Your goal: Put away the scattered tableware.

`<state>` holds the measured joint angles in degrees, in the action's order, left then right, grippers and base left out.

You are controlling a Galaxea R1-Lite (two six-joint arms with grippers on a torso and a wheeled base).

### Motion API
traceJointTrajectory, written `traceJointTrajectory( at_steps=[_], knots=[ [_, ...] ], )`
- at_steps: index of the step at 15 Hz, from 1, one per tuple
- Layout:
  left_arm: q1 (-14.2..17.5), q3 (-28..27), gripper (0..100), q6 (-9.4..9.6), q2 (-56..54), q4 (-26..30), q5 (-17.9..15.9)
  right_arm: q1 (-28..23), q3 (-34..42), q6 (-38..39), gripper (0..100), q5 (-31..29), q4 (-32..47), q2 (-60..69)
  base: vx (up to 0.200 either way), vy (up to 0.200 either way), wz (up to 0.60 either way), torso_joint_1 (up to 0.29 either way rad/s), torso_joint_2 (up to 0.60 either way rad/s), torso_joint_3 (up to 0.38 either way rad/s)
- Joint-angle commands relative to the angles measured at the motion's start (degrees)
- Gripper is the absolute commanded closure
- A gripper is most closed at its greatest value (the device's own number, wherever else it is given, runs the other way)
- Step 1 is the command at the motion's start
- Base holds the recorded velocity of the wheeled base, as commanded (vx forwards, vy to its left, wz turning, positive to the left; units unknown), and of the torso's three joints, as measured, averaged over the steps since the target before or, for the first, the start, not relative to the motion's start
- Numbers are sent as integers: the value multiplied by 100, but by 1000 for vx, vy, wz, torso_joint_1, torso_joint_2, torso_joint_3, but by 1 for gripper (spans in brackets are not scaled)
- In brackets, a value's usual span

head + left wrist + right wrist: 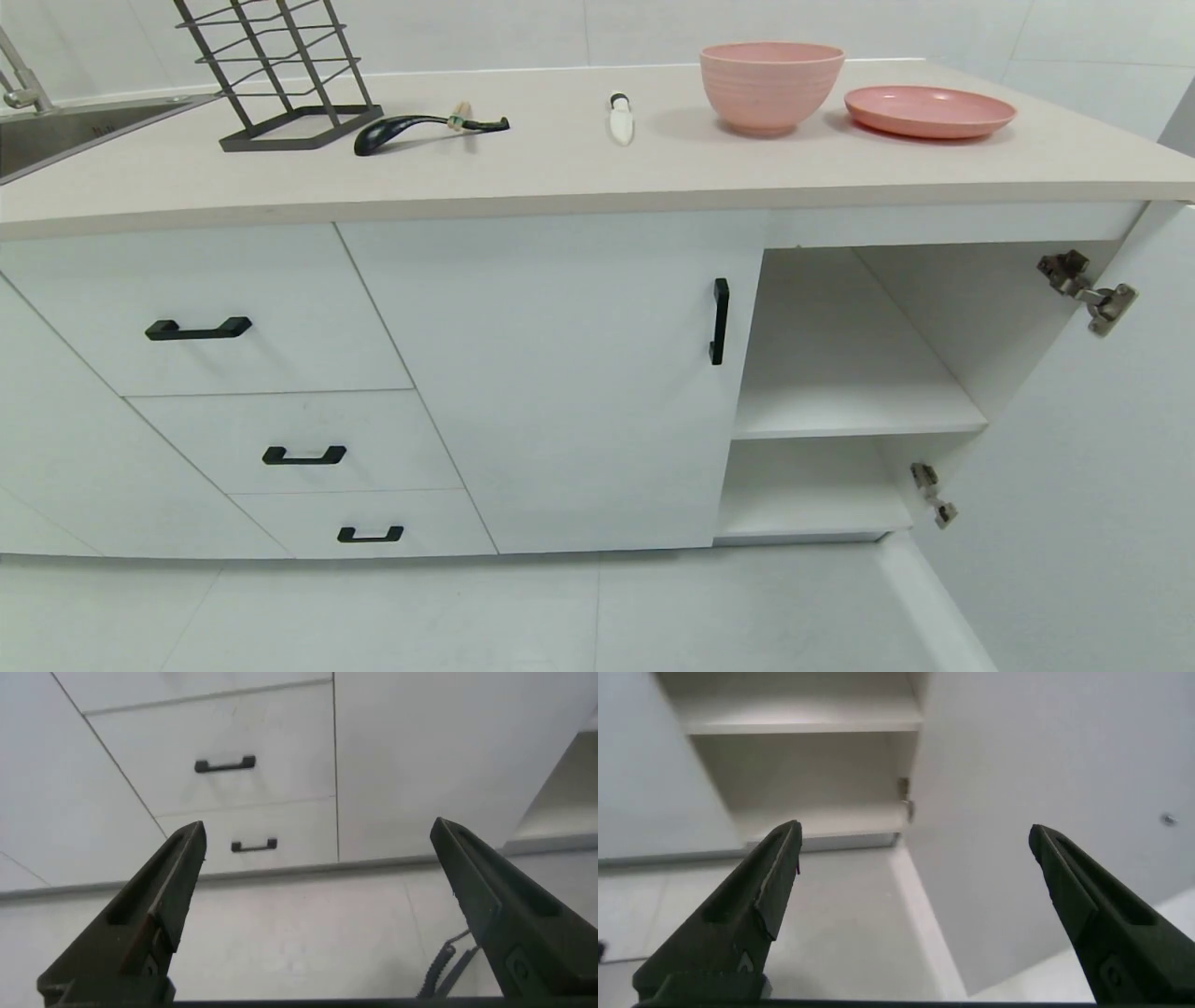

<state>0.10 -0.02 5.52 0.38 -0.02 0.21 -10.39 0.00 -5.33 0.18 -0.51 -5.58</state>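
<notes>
bowl (771, 84) l. of plate (929, 110), on cntr (560, 168).

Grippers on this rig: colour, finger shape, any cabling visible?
Both the left gripper and right gripper have two dark grey-black fingers, long wedges tapering to narrow tips, with recessed slots along their sides. A thin grey coiled cable shows beside the left gripper's base.

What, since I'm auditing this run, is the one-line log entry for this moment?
left gripper: open, facing drawers | right gripper: open, facing open cupboard | bowl, plate, black spoon: on counter | stage: nothing picked up
</notes>
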Motion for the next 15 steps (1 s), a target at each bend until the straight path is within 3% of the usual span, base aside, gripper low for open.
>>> traceJointTrajectory(
  at_steps=[1, 3, 4, 6, 9, 15],
  knots=[
    [17, 2, 0, -34, -38, -6, -12, 2, 0, 49, 0, 193, 25, -13, 0, 0, 0, 0, 0, 0],
    [17, 2, 0, -596, -38, 2, 23, 2, 0, 243, 0, 289, 34, -13, 0, 0, 0, 0, 0, 0],
    [17, 2, 0, -675, -38, 2, 23, 2, 0, 260, 0, 272, 34, -13, 0, 0, 0, 0, 0, 0],
    [17, 2, 0, -666, -38, -6, 32, 2, 0, 313, 0, 237, 34, -13, 0, 0, 0, 0, 0, 0],
    [17, 2, 0, -658, -38, 2, 32, 2, 0, 313, 0, 237, 34, -13, 0, 0, -600, 2, 2, 2],
    [17, 2, 0, -666, -38, 2, 50, 2, 0, 313, 0, 237, 34, -13, 33, -33, 0, 0, 0, 1]
  ],
)
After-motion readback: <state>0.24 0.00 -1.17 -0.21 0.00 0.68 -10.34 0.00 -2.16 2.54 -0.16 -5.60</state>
